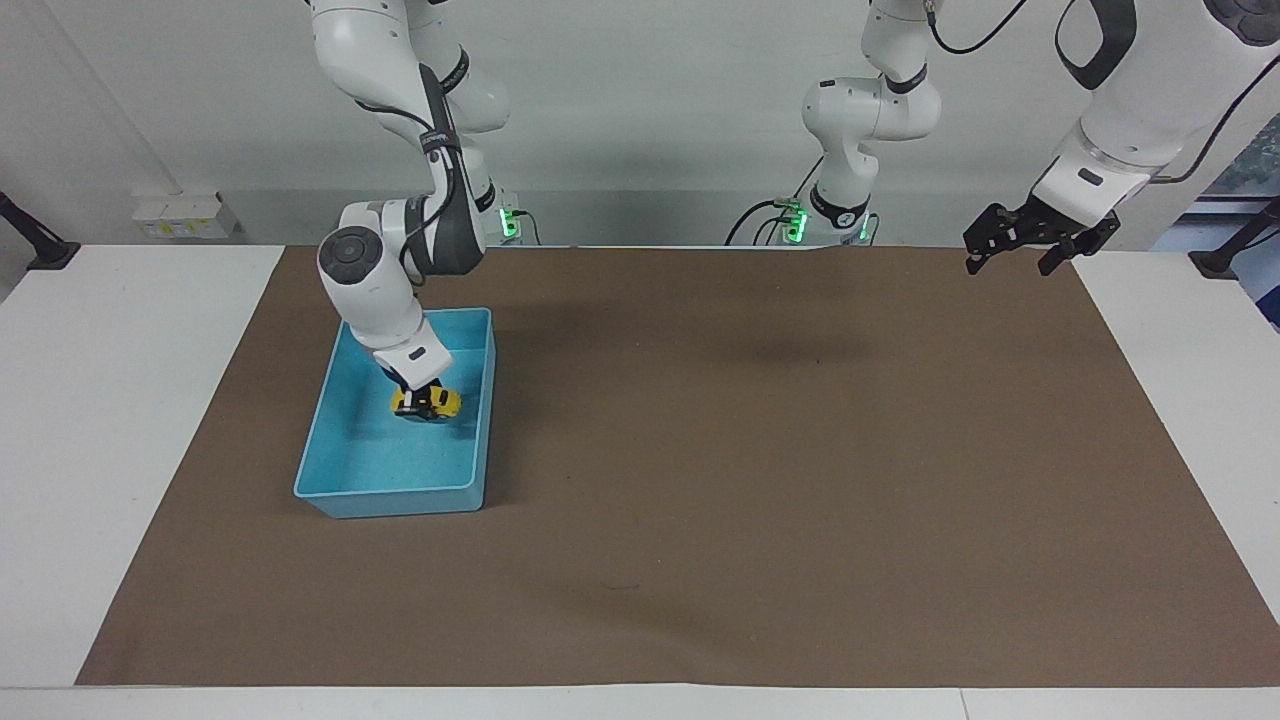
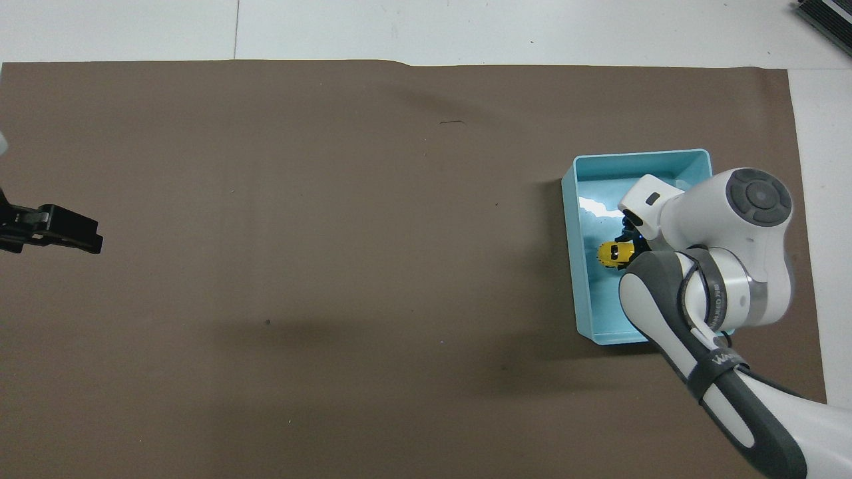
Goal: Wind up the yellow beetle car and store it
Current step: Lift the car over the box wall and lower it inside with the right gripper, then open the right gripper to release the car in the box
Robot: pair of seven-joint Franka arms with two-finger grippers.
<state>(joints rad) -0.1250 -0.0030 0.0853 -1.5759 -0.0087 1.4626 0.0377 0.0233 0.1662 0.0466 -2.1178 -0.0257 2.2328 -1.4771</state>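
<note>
Facing view
Right gripper [image 1: 424, 392]: clamped on the yellow beetle car [image 1: 428, 403], low inside the light-blue bin [image 1: 345, 497].
Car in bin: directly under the fingertips, about mid-length of the bin and toward the bin wall that faces the table's middle; whether its wheels touch the bin floor, I cannot tell.
Long axis: runs across the bin, wall to wall, not along its length.
Left gripper [image 1: 1020, 240]: fingers apart, empty, waiting in the air well apart from the bin, over the left arm's end of the table.

Overhead view
Right gripper [image 2: 628, 234]: mostly hidden by its own wrist, over the bin [image 2: 578, 266].
Car [image 2: 615, 253]: within the bin's walls, its long axis crossing the bin's short span.
Nearer arm: the right 1, by far; the left gripper [image 2: 70, 231] is well apart from the bin.
Judgement: release needs only parted fingers and a straight lift.
</note>
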